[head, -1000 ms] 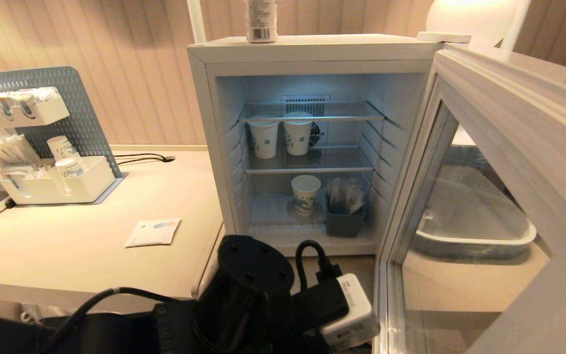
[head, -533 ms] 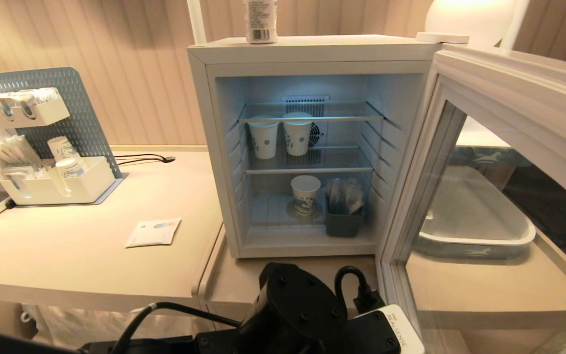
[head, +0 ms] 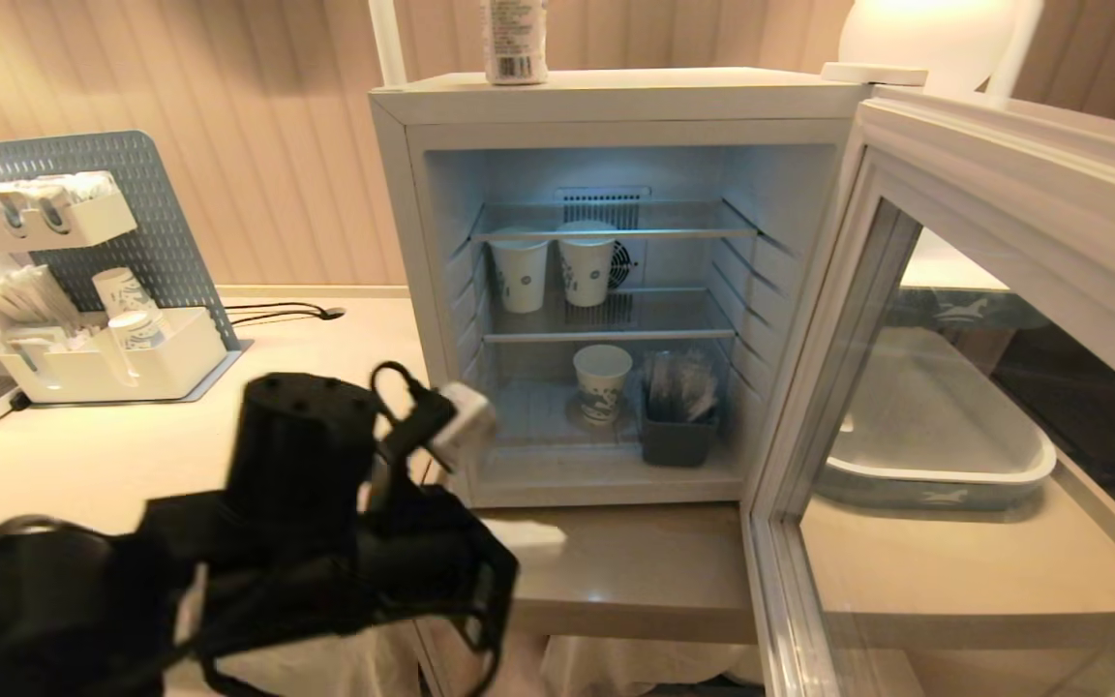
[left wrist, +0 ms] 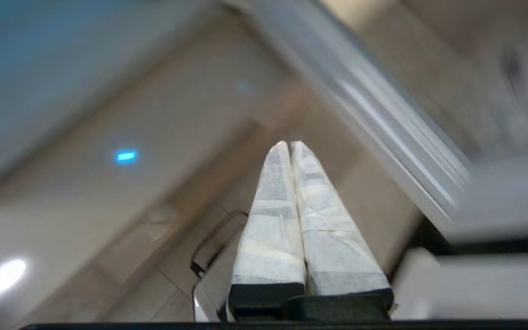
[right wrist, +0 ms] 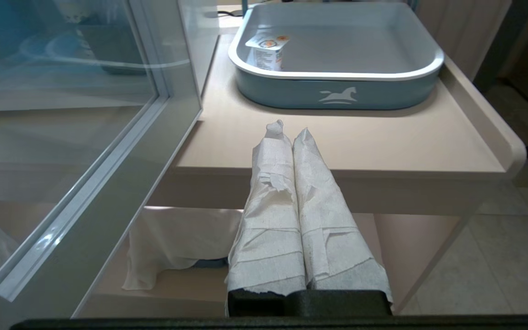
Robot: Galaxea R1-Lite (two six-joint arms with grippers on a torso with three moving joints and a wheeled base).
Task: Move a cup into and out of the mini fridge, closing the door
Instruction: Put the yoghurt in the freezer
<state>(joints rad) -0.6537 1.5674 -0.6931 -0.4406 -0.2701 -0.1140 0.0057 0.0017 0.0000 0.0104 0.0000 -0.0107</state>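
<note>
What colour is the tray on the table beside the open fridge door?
The tray is blue-grey with a white rim and a white horse mark; the right wrist view shows it best.

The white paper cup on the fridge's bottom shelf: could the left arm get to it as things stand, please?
Probably yes. The glass-fronted door stands wide open, and the white paper cup sits near the front of the bottom shelf with nothing before it. The left claw is shut and empty, so it must open first.
</note>
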